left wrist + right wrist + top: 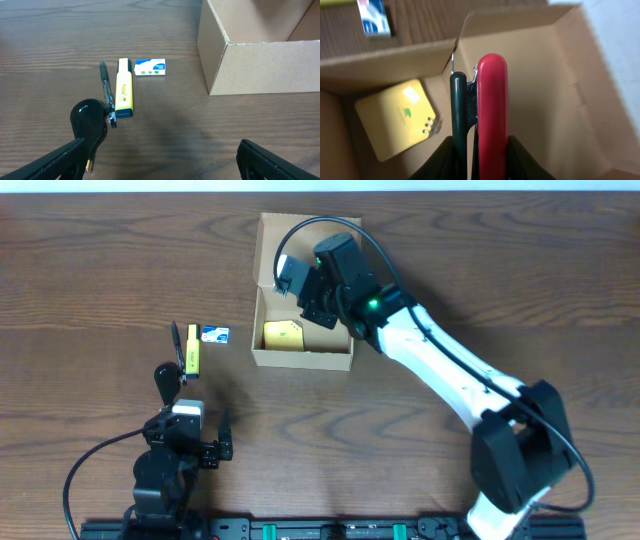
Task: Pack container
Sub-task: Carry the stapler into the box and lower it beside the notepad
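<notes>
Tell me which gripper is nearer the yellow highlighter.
Left. The left gripper sits open just short of the highlighter; the right gripper is over the container, holding a red-handled tool.

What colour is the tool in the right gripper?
Red and dark green handles on the tool; right wrist view.

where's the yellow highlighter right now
Overhead, the highlighter lies on the table left of the cardboard box, right beside a black pen.

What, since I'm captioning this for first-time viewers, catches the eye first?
The right gripper, shut on a red-handled tool, reaches into the open cardboard box on the far side of the table, with a yellow pad lying inside. Left of the box lie a yellow highlighter, a black pen and a small white-blue carton.
</notes>
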`<state>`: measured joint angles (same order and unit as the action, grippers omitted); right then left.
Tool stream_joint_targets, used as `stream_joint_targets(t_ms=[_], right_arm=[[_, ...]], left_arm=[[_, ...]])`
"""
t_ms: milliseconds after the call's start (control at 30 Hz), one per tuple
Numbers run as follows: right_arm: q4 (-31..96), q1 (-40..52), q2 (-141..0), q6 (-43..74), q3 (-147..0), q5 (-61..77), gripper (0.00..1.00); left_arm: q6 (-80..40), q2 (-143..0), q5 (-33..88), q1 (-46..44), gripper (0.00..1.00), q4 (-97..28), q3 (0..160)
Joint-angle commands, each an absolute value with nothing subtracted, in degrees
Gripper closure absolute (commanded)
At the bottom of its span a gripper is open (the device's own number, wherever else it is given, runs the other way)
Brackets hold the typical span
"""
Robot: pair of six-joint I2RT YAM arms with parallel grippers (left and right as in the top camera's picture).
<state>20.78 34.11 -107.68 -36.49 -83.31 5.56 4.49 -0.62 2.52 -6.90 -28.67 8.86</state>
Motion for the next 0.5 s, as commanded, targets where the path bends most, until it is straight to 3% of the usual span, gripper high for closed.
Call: stream_joint_targets(t_ms=[0, 467], right_arm=[[20.56, 34.22, -109.54, -41.34, -83.61, 6.55, 0.99], [18.7, 34.24, -115.42, -44.49, -83.59, 11.49, 0.98]], left_arm=[[4.69, -0.23, 1.48, -6.68, 0.05, -28.67, 7.97], [4.69, -0.23, 1.48, -6.68, 0.05, -28.67, 7.97]])
